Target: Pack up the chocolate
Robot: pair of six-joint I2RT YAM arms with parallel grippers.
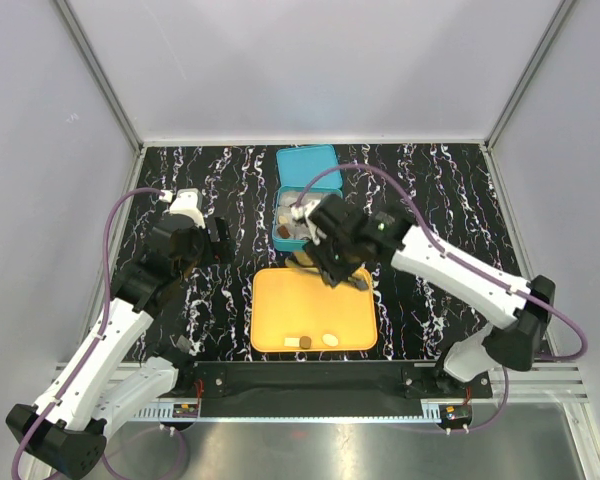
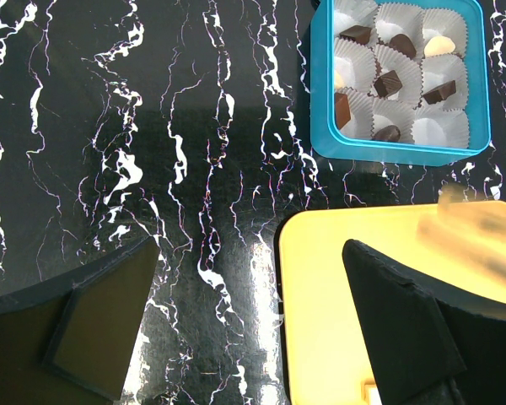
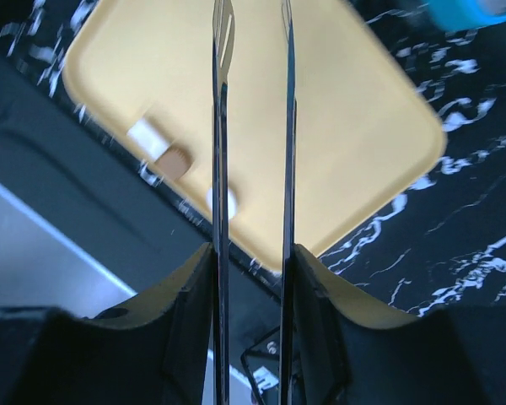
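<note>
An orange tray (image 1: 313,300) holds three chocolates at its near edge: a white square (image 1: 290,343), a brown piece (image 1: 305,342) and a cream oval (image 1: 330,340). The right wrist view shows them too: white (image 3: 146,139), brown (image 3: 177,162), cream (image 3: 229,202). My right gripper (image 1: 335,258) is shut on metal tongs (image 3: 220,126) above the tray's far edge; the blades stand apart with nothing between them. The teal box (image 2: 396,153) holds several chocolates (image 2: 388,83) in white paper cups. My left gripper (image 1: 215,240) is open and empty over the table, left of the tray.
The teal lid (image 1: 308,165) lies behind the box. My right arm covers part of the box (image 1: 285,228) in the top view. The black marbled table (image 1: 220,290) ends at grey walls on three sides.
</note>
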